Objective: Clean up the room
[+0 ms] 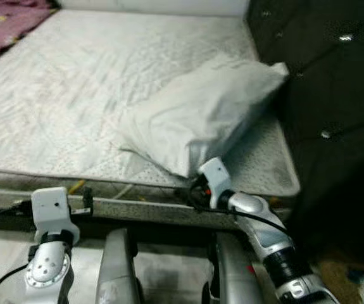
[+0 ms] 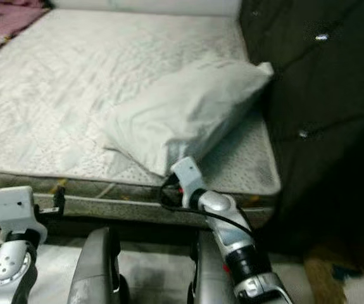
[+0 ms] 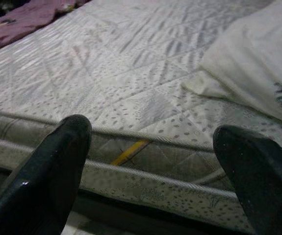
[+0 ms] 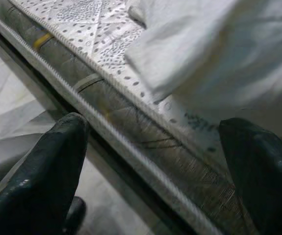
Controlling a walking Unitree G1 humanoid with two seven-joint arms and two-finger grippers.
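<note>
A white pillow point(image 1: 200, 111) lies askew on the right side of a bare quilted mattress point(image 1: 74, 82), its far corner against the dark headboard point(image 1: 333, 95). My right gripper point(image 4: 155, 161) is open at the mattress's near edge, just below the pillow's near corner point(image 4: 180, 58), with nothing between its fingers point(image 4: 47, 166). My left gripper point(image 3: 150, 166) is also open and holds nothing. It hovers at the near edge further left and faces across the mattress towards the pillow point(image 3: 258, 63).
A purple blanket point(image 1: 4, 25) lies bunched at the mattress's far left corner. The dark tufted headboard runs along the right side. A yellow tag point(image 3: 128, 152) shows on the mattress side. Pale floor point(image 1: 163, 272) lies under my arms.
</note>
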